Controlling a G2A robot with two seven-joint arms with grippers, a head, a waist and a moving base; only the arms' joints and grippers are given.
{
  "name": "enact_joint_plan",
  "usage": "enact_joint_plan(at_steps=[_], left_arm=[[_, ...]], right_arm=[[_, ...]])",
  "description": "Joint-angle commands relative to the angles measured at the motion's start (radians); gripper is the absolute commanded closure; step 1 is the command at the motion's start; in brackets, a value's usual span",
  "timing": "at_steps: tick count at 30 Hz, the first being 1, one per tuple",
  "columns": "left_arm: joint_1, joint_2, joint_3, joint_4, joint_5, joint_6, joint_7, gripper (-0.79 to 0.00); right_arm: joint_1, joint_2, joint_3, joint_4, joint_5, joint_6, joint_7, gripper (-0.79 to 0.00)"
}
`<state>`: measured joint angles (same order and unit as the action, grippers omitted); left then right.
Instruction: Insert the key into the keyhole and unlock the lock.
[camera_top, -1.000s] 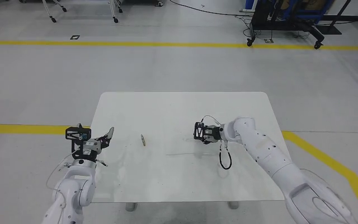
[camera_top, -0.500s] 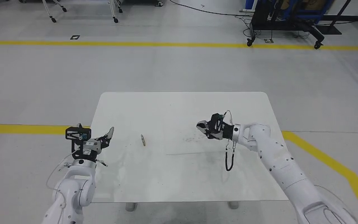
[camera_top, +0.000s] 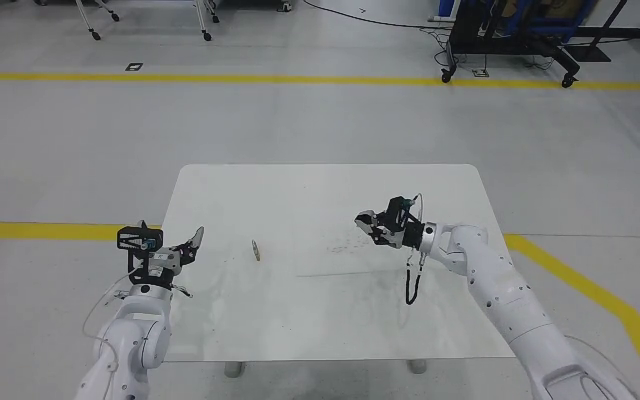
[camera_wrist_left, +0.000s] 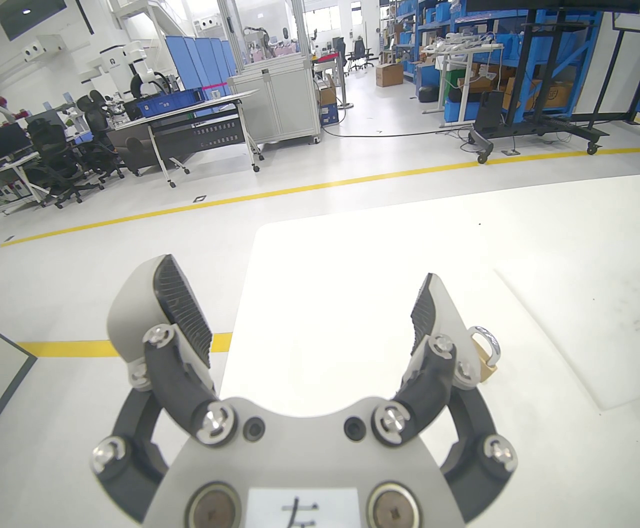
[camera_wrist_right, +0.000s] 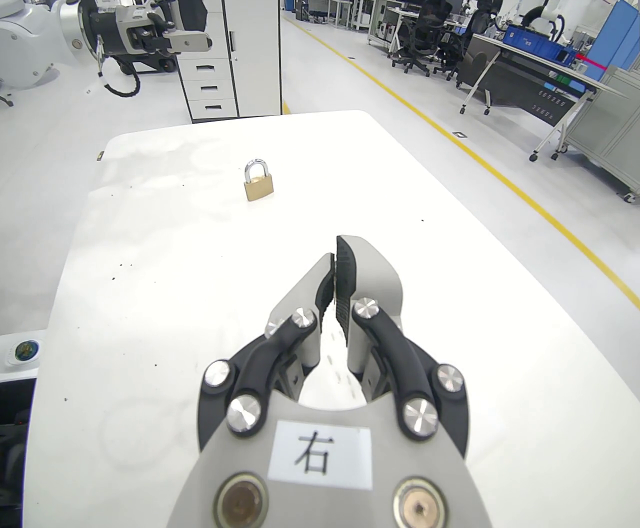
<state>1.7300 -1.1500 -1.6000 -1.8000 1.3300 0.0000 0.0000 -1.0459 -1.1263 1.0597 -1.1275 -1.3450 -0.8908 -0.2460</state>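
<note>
Factory floor pale grey, yellow tape line (camera_top: 300, 77) across it. White rectangular table (camera_top: 330, 310) at centre. Small brass padlock with silver shackle (camera_top: 256, 250) (camera_wrist_right: 258, 181) (camera_wrist_left: 484, 352) stands upright on table, left of centre, shackle seated in body. Left gripper (camera_top: 190, 245) (camera_wrist_left: 300, 285) at table's left edge, fingers spread wide, holding nothing, padlock near. Right gripper (camera_top: 368, 224) (camera_wrist_right: 336, 250) over table right of centre, well apart from padlock, ribbed pads (camera_wrist_right: 345, 265) pressed together; cannot tell whether anything is pinched between them.
</note>
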Motion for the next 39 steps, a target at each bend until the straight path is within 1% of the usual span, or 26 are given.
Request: enact_joint_plan(at_steps=[1,2,4,7,8,10,15,16,23,25,27,29,31,33,35,37,39], left_arm=[[0.000,0.000,0.000,0.000,0.000,0.000,0.000,-0.785],[0.000,0.000,0.000,0.000,0.000,0.000,0.000,-0.785],[0.000,0.000,0.000,0.000,0.000,0.000,0.000,-0.785],[0.000,0.000,0.000,0.000,0.000,0.000,0.000,-0.785],[0.000,0.000,0.000,0.000,0.000,0.000,0.000,-0.785],[0.000,0.000,0.000,0.000,0.000,0.000,0.000,-0.785],[0.000,0.000,0.000,0.000,0.000,0.000,0.000,-0.785],[0.000,0.000,0.000,0.000,0.000,0.000,0.000,-0.785],[0.000,0.000,0.000,0.000,0.000,0.000,0.000,-0.785],[0.002,-0.002,0.003,-0.008,-0.027,-0.018,0.016,-0.785],[0.003,-0.004,0.016,-0.017,-0.100,-0.084,0.034,-0.785],[-0.012,-0.005,0.028,-0.013,-0.231,-0.213,0.030,-0.785],[-0.042,-0.004,0.037,0.003,-0.379,-0.365,0.003,-0.785],[-0.081,-0.002,0.058,0.026,-0.522,-0.524,-0.061,-0.785],[-0.134,0.002,0.079,0.067,-0.638,-0.638,-0.148,-0.785],[-0.189,0.004,0.119,0.111,-0.761,-0.722,-0.238,-0.785],[-0.254,0.004,0.168,0.169,-0.897,-0.785,-0.333,-0.785]], right_arm=[[0.000,0.000,0.000,0.000,0.000,0.000,0.000,0.000],[0.000,0.000,0.000,0.000,0.000,0.000,0.000,0.000],[-0.018,-0.001,0.010,0.007,0.061,-0.008,-0.034,0.000],[-0.028,-0.006,0.012,0.037,0.165,-0.103,-0.114,0.000],[-0.031,-0.009,0.004,0.049,0.208,-0.121,-0.148,0.000],[-0.040,-0.020,-0.034,0.069,0.349,-0.121,-0.231,0.000],[0.002,-0.025,-0.166,0.117,0.590,-0.121,-0.215,0.000],[0.006,-0.022,-0.176,0.115,0.611,-0.121,-0.217,0.000],[0.006,-0.022,-0.176,0.115,0.611,-0.121,-0.217,0.000],[0.006,-0.022,-0.176,0.115,0.611,-0.121,-0.217,0.000],[0.006,-0.022,-0.176,0.115,0.611,-0.121,-0.217,0.000],[-0.003,-0.023,-0.177,0.108,0.623,-0.109,-0.208,0.000],[-0.010,-0.028,-0.183,0.103,0.669,-0.121,-0.177,0.000],[-0.010,-0.034,-0.194,0.104,0.727,-0.121,-0.146,0.000],[-0.006,-0.039,-0.212,0.103,0.788,-0.121,-0.112,0.000],[-0.003,-0.042,-0.225,0.100,0.847,-0.121,-0.092,0.000],[-0.008,-0.045,-0.243,0.083,0.903,-0.121,-0.090,0.000]])
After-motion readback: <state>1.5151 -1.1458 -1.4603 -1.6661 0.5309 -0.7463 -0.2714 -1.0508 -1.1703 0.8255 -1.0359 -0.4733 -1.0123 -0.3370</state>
